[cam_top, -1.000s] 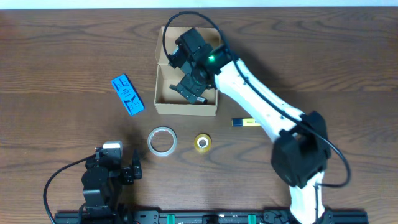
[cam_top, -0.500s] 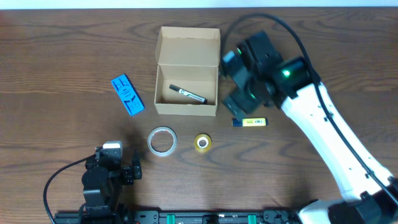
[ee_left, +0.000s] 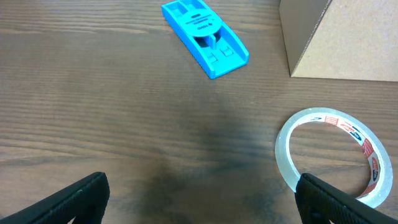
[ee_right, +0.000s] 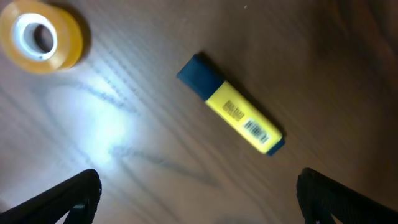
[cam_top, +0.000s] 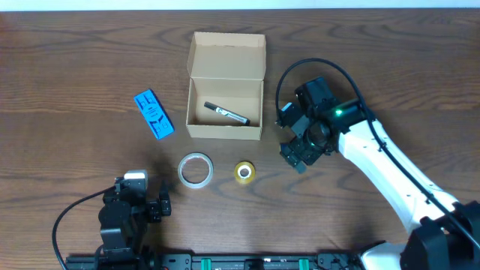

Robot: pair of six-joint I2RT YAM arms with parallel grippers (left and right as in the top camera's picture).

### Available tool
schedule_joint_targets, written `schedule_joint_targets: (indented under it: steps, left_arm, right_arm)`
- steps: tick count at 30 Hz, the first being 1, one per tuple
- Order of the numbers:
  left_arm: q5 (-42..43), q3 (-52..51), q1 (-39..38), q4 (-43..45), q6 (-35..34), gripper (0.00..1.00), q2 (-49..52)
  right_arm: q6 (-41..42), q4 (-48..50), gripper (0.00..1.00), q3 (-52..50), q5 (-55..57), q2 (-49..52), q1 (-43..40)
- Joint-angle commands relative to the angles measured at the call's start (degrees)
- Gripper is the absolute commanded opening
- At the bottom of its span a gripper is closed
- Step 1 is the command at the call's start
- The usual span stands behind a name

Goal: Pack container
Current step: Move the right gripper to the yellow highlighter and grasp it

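Container (cam_top: 223, 132): tan cardboard box, upper middle of the wooden table (cam_top: 75, 60), hinged lid (cam_top: 227, 52) thrown back and standing open at the far side. One corner of it also shows at the top right of my left wrist view (ee_left: 339, 37).

Contents: one black marker (cam_top: 226, 114), lying slantwise on the box floor.

Loose items on the table:
- Blue plastic piece (cam_top: 153, 114) (ee_left: 205, 37), left of the box and apart from it.
- Clear tape ring (cam_top: 196, 169) (ee_left: 283, 155), lying flat, near the box's front left corner.
- Yellow tape roll (cam_top: 244, 172) (ee_right: 68, 37), just right of the clear ring.
- Yellow highlighter with dark cap (ee_right: 231, 112), lying diagonally under my right wrist; hidden from overhead by that arm.

My right gripper (cam_top: 300, 150) (ee_right: 199, 205): right of the box's front corner, fingers spread wide, gripping nothing; neither fingertip touches the highlighter.

My left gripper (ee_left: 200, 199): at the near left edge of the table, fingers spread wide, empty, well apart from the box.
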Motion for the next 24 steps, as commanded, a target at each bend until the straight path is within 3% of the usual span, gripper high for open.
schedule_joint_targets:
  steps: [1, 11, 24]
  left_arm:
    - [-0.02, -0.35, 0.39, -0.13, 0.59, 0.96, -0.33]
    - [-0.02, -0.35, 0.39, -0.13, 0.59, 0.95, -0.33]
    - [-0.02, -0.35, 0.39, -0.13, 0.59, 0.95, -0.33]
  right_arm:
    - [-0.96, 2.16, 0.99, -2.43, 1.90, 0.04, -0.63]
    - [-0.83, 10.56, 0.99, -5.29, 2.93, 7.41, -2.71]
    - [-0.81, 13.31, 0.95, -5.27, 2.86, 14.25, -4.04]
